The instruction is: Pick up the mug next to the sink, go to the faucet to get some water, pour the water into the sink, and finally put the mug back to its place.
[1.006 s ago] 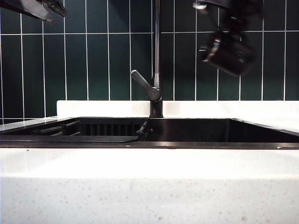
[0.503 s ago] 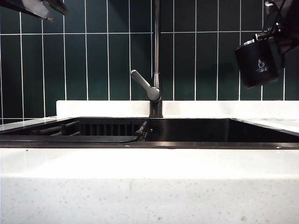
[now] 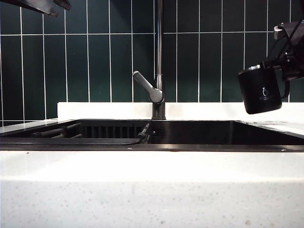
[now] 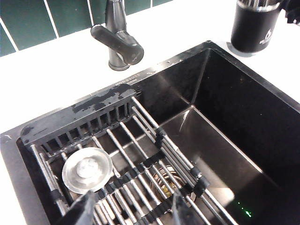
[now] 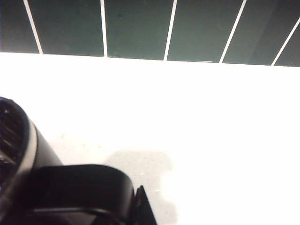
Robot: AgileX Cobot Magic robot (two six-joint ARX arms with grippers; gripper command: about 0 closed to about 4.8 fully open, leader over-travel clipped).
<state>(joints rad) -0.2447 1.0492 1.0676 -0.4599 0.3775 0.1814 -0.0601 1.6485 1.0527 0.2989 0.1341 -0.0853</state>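
The mug has swung from its tilt near the faucet to upright, right of the sink. The right hand stays clamped on its handle; the left hand hangs apart above the sink. The last step is underway: lowering it onto the surface.

Exterior view: faucet spout cut off by the top edge; left hand mostly out of frame at the upper corner. Right hand cropped at the side edge, its hold on the mug handle not visible. Mug logo too small to read. Right wrist view: mug only partly in frame.
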